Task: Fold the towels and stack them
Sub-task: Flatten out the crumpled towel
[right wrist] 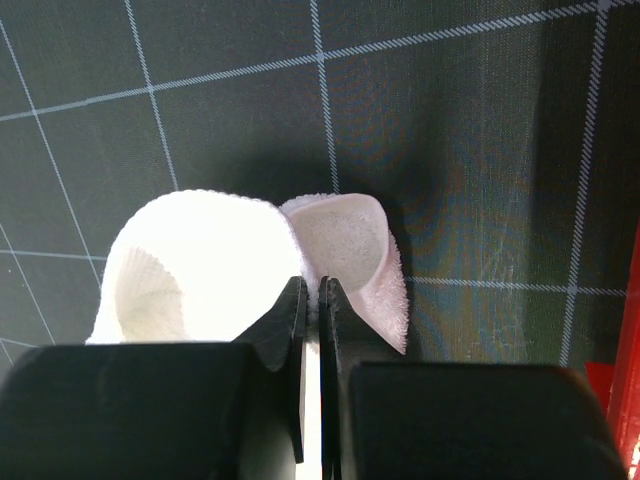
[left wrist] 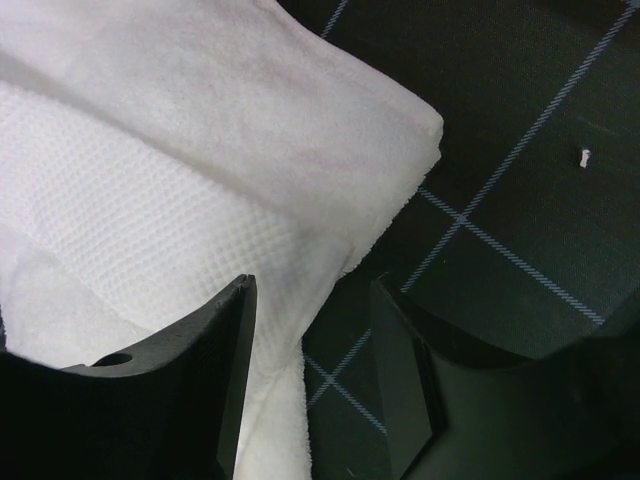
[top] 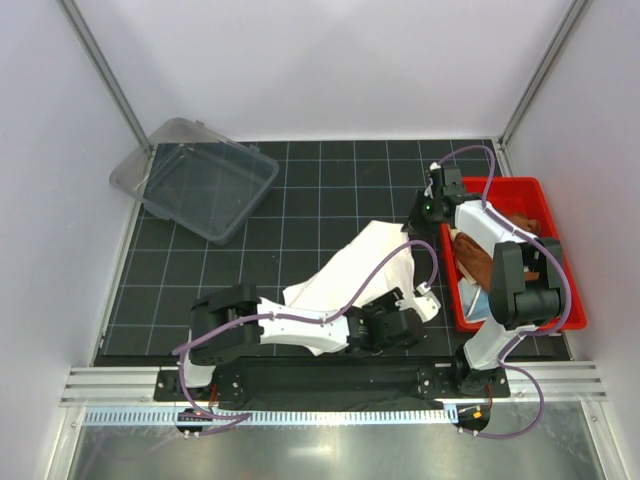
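Top external, far left: showing a clear plastic tub sitting on the black grid mat, well apart from the cloths.
Left gripper: standing with jaws partly apart, gripping nothing, straddling the edge of the cream-white towel, one finger over terry, the other over mat.
Centre: lying rumpled mid-mat, that towel, stretching diagonally between both grippers.
Right gripper: pinching a folded corner of the same towel tight, just beside the red bin.
Far right: holding the rust-brown towel and the light-blue towel, both partly hidden under the right arm.
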`<action>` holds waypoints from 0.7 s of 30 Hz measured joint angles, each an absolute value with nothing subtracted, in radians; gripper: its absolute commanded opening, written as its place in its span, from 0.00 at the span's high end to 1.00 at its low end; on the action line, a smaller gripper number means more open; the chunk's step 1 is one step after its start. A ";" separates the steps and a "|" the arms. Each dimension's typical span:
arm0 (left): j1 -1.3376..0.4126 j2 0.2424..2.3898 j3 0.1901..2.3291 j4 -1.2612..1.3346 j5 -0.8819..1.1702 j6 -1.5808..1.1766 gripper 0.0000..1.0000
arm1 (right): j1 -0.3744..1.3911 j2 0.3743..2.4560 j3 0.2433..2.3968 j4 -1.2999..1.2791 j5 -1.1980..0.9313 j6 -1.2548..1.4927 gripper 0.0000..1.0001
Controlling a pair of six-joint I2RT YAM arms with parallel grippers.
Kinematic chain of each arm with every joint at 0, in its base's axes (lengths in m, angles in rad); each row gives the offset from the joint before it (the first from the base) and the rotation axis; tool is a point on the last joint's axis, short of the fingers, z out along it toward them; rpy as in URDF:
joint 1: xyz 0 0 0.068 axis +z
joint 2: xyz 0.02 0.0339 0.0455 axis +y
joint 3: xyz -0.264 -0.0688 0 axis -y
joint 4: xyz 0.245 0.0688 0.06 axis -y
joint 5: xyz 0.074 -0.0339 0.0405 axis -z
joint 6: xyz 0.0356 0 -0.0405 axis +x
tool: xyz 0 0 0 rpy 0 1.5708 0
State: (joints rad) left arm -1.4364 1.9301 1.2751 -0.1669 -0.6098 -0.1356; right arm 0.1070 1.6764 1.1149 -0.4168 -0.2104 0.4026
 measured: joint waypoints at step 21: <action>-1.425 2.000 1.308 -0.159 -0.767 -0.150 0.69 | 0.088 1.676 1.114 -0.414 -0.225 0.399 0.99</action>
